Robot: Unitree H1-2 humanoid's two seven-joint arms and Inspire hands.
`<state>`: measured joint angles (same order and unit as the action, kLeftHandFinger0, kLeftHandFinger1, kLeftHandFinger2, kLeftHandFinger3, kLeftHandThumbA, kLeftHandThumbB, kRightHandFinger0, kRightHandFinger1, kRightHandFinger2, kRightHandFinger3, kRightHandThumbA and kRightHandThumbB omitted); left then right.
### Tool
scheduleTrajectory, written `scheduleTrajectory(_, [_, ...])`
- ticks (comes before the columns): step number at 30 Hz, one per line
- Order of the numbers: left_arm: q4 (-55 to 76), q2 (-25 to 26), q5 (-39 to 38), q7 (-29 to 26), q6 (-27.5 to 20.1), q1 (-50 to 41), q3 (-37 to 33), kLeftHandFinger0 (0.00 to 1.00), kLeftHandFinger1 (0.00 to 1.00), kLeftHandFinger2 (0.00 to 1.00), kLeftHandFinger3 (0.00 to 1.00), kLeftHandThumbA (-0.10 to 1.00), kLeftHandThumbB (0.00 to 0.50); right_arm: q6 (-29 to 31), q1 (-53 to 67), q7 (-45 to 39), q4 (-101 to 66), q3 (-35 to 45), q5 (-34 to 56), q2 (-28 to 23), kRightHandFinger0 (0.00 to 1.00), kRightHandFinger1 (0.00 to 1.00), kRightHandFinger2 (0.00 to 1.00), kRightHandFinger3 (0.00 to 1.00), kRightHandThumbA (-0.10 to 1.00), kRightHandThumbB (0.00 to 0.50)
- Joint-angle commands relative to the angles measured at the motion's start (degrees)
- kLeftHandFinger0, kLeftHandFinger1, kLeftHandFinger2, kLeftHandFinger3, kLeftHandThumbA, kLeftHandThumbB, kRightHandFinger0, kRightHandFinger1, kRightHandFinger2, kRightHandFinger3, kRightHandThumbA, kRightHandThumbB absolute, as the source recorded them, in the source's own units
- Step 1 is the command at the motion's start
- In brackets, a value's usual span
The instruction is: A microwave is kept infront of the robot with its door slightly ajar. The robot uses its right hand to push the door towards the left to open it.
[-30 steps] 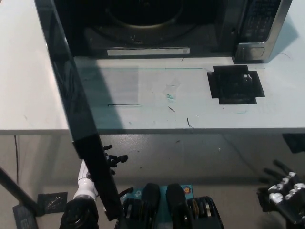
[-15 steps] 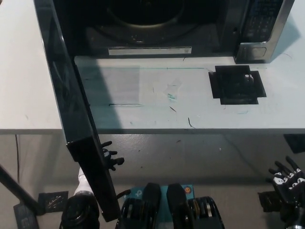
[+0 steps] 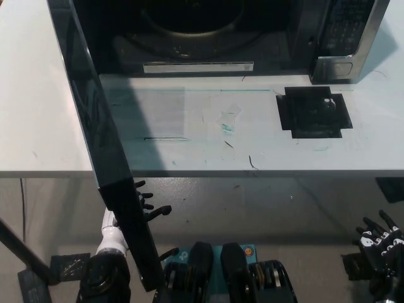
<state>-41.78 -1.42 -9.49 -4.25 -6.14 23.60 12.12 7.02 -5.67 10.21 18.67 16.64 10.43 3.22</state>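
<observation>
Door swung wide left, right hand well apart, low

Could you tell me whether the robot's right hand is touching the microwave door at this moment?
No, the black right robot hand hangs low at the picture's bottom right, far from the microwave door, which stands swung wide open at the left.

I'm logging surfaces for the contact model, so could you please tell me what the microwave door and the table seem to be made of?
The microwave door looks like dark glossy glass or plastic: it is black and shows faint reflections. The table looks like a matte white laminate or painted board: flat, even, lightly scuffed; which one, I cannot tell.
</observation>
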Motion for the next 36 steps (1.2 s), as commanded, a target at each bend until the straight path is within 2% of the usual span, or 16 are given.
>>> scheduleTrajectory(1, [0.8,0.3,-0.2,-0.7,-1.7,2.0,0.1,0.31,0.35,0.45,0.60,0.07,0.015,3.2,-1.1,0.8,-0.5,-0.5,-1.1,0.1,0.41,0.55,0.64,0.84,0.31,0.233])
scheduleTrajectory(6, [0.6,0.2,-0.6,-0.3,-1.7,2.1,0.4,0.34,0.36,0.45,0.60,0.07,0.025,3.3,-0.9,0.9,-0.8,-0.4,-0.7,0.3,0.40,0.52,0.60,0.81,0.30,0.235])
scheduleTrajectory(9, [1.2,0.2,-0.2,-0.6,-1.2,1.9,0.2,0.33,0.37,0.46,0.60,0.08,0.023,3.3,-0.9,0.6,-0.9,-0.5,-0.5,0.1,0.42,0.55,0.62,0.83,0.32,0.235])
scheduleTrajectory(11, [1.4,0.2,-0.2,-0.6,-1.1,1.9,0.2,0.33,0.37,0.46,0.61,0.08,0.024,3.4,-0.9,0.5,-0.7,-0.5,-0.5,0.0,0.41,0.54,0.61,0.82,0.33,0.241])
scheduleTrajectory(12, [0.8,0.3,-0.3,-0.4,-1.5,2.1,0.3,0.32,0.36,0.45,0.61,0.08,0.032,3.1,-0.8,0.5,-0.9,-0.5,-0.5,0.0,0.40,0.53,0.61,0.81,0.36,0.263])
scheduleTrajectory(19, [1.4,0.0,-0.3,-0.7,-1.0,2.1,0.4,0.35,0.37,0.46,0.60,0.08,0.026,2.9,-0.9,0.1,-1.7,-0.3,0.2,-0.1,0.41,0.54,0.62,0.82,0.37,0.269])
scheduleTrajectory(21, [1.1,0.2,-0.1,-0.7,-1.2,2.2,0.3,0.33,0.36,0.44,0.59,0.08,0.032,1.8,-0.8,-0.4,-2.8,-0.5,0.5,-0.5,0.44,0.58,0.66,0.83,0.38,0.258])
scheduleTrajectory(25, [1.1,0.3,-0.3,-0.4,-1.4,2.3,0.3,0.33,0.36,0.44,0.59,0.08,0.034,0.9,-0.8,-0.8,-3.5,-0.6,0.4,-1.4,0.41,0.53,0.64,0.82,0.41,0.289])
scheduleTrajectory(30, [1.3,0.4,-0.4,0.0,-1.3,2.0,0.3,0.35,0.37,0.45,0.61,0.08,0.038,-0.2,-0.1,-1.2,-4.1,-0.3,1.6,-2.1,0.41,0.52,0.63,0.80,0.40,0.285])
scheduleTrajectory(32, [0.9,0.5,-0.2,-0.1,-1.6,2.1,0.2,0.32,0.36,0.44,0.60,0.08,0.043,-0.6,0.1,-1.4,-4.3,-0.4,1.5,-2.5,0.42,0.52,0.63,0.79,0.42,0.315])
scheduleTrajectory(34, [0.8,0.5,-0.1,-0.3,-1.5,2.2,0.2,0.32,0.36,0.44,0.60,0.09,0.037,-0.8,0.3,-1.5,-4.4,-0.5,1.6,-2.8,0.44,0.53,0.63,0.78,0.42,0.321])
scheduleTrajectory(36, [1.0,0.5,0.0,-0.4,-1.3,2.1,0.2,0.32,0.36,0.44,0.60,0.09,0.041,-0.8,0.4,-1.6,-4.3,-0.5,1.6,-3.0,0.45,0.53,0.63,0.78,0.41,0.304])
